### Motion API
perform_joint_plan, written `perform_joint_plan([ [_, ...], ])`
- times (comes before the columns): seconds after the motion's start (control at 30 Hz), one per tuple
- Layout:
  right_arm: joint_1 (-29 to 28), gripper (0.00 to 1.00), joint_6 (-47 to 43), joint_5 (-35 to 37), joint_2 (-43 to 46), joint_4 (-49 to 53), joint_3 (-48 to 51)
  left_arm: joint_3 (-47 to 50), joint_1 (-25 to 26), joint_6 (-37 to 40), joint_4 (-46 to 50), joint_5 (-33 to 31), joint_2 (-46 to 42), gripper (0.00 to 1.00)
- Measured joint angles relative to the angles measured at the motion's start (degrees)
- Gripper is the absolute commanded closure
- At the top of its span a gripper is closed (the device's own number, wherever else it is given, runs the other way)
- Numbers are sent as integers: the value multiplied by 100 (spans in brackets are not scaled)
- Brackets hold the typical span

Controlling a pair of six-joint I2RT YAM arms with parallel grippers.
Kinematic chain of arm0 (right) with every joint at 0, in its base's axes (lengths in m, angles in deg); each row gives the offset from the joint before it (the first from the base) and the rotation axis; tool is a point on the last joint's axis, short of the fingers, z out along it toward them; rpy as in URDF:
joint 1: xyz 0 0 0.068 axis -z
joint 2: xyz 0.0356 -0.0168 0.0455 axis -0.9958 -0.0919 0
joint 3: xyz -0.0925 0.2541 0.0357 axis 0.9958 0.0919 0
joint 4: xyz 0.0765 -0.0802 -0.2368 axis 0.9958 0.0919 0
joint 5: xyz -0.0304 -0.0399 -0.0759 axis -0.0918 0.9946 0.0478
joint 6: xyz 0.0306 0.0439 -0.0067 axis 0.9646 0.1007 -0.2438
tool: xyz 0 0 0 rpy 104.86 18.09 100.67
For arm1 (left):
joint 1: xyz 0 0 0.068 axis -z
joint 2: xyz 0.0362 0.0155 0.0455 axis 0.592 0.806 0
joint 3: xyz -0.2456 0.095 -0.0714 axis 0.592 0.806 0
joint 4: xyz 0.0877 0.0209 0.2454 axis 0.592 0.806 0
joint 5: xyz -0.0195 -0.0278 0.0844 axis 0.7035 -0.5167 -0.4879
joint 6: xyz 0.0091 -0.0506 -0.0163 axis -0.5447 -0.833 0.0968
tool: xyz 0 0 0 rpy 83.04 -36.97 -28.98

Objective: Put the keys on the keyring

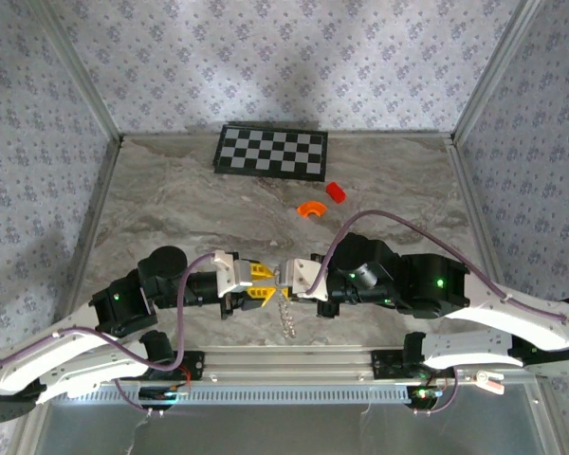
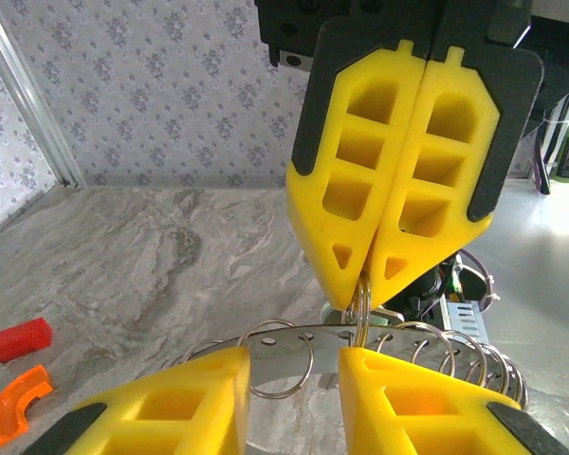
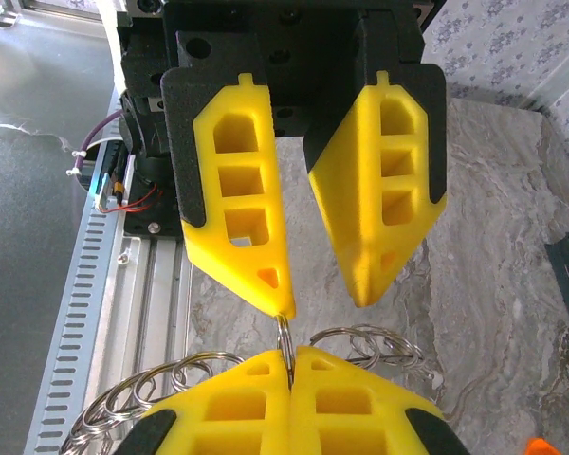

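Where the marble table (image 1: 171,199) nears its front rail (image 1: 294,355), left gripper (image 1: 270,282) and right gripper (image 1: 284,278) meet tip to tip.
Linked rings (image 1: 286,320) dangle beneath; the right pinches the top keyring (image 3: 284,334) between pressed-together fingers, the left stands spread, one fingertip touching it.

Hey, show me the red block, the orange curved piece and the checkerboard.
red block (image 1: 335,191), top external view, on its top face.
orange curved piece (image 1: 310,205), top external view, on the crown of its arc.
checkerboard (image 1: 271,152), top external view, at the board's centre.
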Motion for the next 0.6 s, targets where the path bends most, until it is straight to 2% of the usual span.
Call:
perform_joint_plan([
  [0.6,0,100,-24,140,92,31,0,0,0,-57,-90,52,0,65],
])
